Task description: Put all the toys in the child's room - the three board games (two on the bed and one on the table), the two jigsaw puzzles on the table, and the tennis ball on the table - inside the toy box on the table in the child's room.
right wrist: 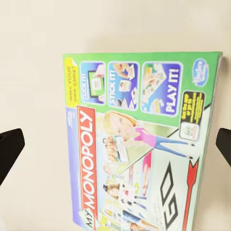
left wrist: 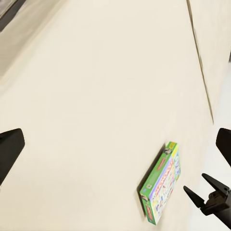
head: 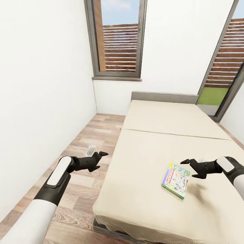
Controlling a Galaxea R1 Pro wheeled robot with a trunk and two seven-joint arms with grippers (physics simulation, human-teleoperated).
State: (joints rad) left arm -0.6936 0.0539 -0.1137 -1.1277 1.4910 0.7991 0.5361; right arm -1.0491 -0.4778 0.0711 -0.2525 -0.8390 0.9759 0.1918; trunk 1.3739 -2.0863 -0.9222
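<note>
While flat, glossy board game (head: 176, 180), beige bed (head: 152, 162)

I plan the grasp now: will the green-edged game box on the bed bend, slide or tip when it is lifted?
The green-edged board game looks like a stiff flat carton, so it probably keeps its shape. It lies flat on the mattress, so tipping seems unlikely. Its glossy print may be slippery for the open right gripper.

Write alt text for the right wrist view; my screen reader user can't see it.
A green-edged My Monopoly board game box lies flat on the beige mattress of the bed. The dark fingertips of the open right gripper show at both edges, not touching it.
</note>
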